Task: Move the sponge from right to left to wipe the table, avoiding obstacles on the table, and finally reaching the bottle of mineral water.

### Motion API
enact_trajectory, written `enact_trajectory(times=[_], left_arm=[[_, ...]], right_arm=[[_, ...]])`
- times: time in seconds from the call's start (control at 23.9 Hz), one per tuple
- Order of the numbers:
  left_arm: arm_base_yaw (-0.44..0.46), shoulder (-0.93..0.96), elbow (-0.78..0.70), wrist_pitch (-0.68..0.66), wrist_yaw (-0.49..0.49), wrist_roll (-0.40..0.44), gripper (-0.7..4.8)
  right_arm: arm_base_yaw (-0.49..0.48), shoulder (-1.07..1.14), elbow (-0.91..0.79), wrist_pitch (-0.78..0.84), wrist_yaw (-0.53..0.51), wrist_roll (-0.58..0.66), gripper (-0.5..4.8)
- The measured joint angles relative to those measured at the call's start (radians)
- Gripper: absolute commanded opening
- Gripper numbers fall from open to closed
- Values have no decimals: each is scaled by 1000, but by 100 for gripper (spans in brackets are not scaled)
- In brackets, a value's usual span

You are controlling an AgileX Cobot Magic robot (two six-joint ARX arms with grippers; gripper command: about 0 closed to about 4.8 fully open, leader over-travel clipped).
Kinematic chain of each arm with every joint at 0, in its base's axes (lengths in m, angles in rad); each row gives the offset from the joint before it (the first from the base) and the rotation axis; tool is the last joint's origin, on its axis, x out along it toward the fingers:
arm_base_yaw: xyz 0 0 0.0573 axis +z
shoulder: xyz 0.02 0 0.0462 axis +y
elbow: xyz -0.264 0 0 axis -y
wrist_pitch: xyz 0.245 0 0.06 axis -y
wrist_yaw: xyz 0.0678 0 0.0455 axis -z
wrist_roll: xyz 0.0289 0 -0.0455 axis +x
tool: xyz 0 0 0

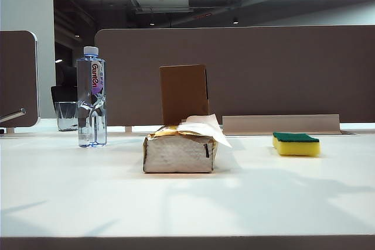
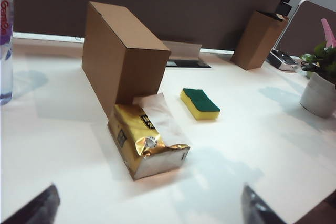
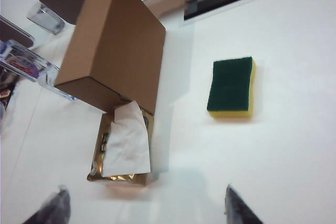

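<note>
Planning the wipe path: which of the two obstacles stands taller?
The brown cardboard box, upright behind the tissue pack, which lies low with tissue sticking out. Both grippers hover open above.

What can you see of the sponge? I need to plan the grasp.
The sponge is a rectangular yellow foam block with a dark green scouring layer on top and slightly waisted sides. It lies flat, green side up, on the white table, right of the tissue pack. Nothing touches it; neither gripper is on it.

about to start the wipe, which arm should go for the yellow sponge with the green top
Right, probably. The yellow foam sponge with the dark green layer lies on the right of the white table, ahead of and well below the open right gripper. The open left gripper faces the silvery tissue pack and brown cardboard box first.
</note>
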Motion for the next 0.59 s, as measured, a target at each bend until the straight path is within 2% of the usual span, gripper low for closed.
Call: enact_trajectory(times=[0.29,0.59], left_arm=[[0,98,79,-43,44,4,479],[0,243,189,-59,126,11,479]], right_arm=[[0,195,28,3,-87,0,379],[0,386,31,101,-90,0,379]])
